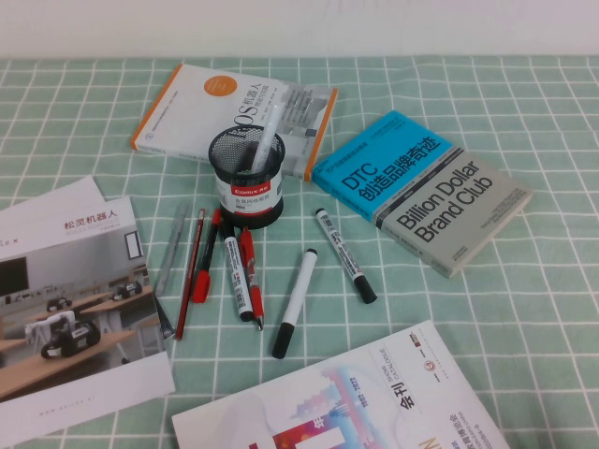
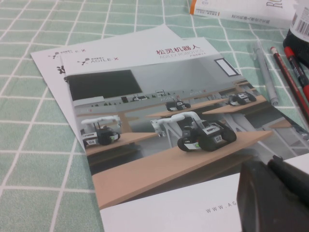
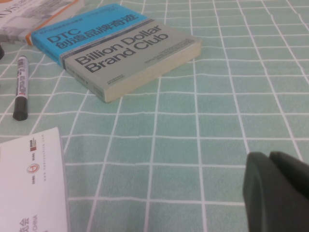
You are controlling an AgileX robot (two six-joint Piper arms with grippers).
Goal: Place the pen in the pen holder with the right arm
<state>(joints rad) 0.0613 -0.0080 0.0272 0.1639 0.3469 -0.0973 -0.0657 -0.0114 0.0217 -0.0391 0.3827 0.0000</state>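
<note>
The pen (image 1: 344, 254), a thick white marker with a black cap and black lettering, lies on the green checked cloth to the right of the pen holder (image 1: 247, 178). It also shows in the right wrist view (image 3: 20, 87). The black mesh holder with a red-and-white label stands mid-table with a slim whitish pen (image 1: 265, 142) leaning in it. My right gripper (image 3: 268, 157) is shut and empty, low over the cloth, well apart from the pen. My left gripper (image 2: 268, 167) is shut and empty over a brochure (image 2: 159, 121). Neither arm shows in the high view.
A plainer white marker (image 1: 295, 301), another lettered marker (image 1: 234, 271), red pens (image 1: 201, 262) and a grey pen (image 1: 171, 251) lie in front of the holder. A blue-grey book (image 1: 426, 187) lies to the right, a white-orange book (image 1: 220, 112) behind it, and a magazine (image 1: 356, 412) at the front.
</note>
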